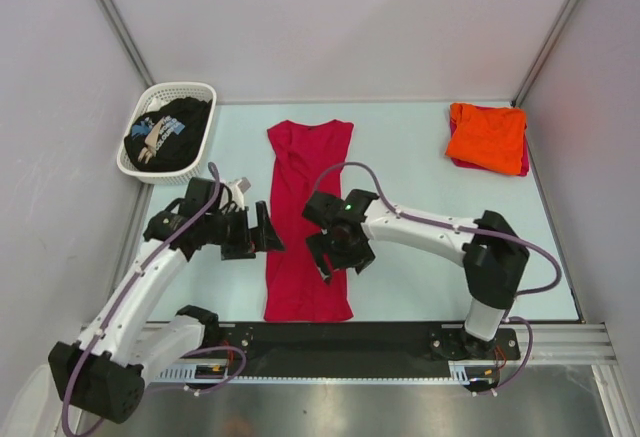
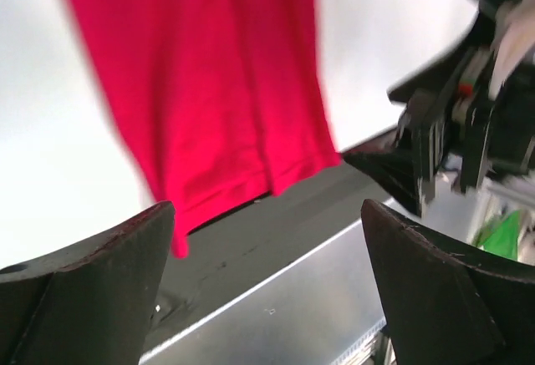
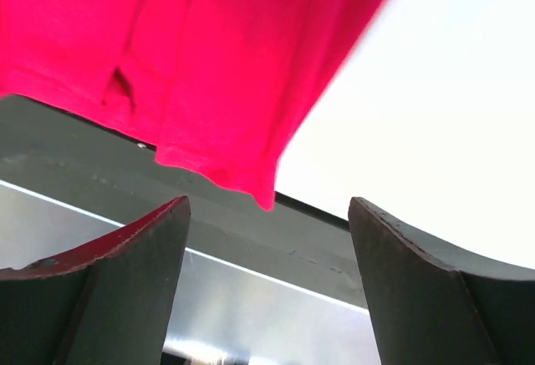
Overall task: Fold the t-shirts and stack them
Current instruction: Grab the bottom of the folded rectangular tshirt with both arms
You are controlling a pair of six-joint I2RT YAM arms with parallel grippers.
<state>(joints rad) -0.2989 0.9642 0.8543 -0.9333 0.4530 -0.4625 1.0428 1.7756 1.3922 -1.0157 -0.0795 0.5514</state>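
Note:
A crimson-red t-shirt (image 1: 305, 172) lies on the table as a long narrow strip running front to back. Its near hem shows in the left wrist view (image 2: 209, 89) and the right wrist view (image 3: 192, 48). My left gripper (image 1: 268, 229) (image 2: 267, 215) hovers open at the strip's left edge, holding nothing. My right gripper (image 1: 318, 237) (image 3: 269, 206) stands open over the strip's right side, also holding nothing. A folded orange t-shirt (image 1: 488, 135) rests at the back right with a red cloth edge under it. A black t-shirt with pale print (image 1: 170, 129) sits crumpled in the basket.
The white lattice basket (image 1: 190, 88) stands at the back left corner. A black mounting rail (image 1: 350, 337) and metal ledge run along the table's near edge. Enclosure walls close in both sides. The right arm's wrist (image 2: 468, 114) shows in the left wrist view.

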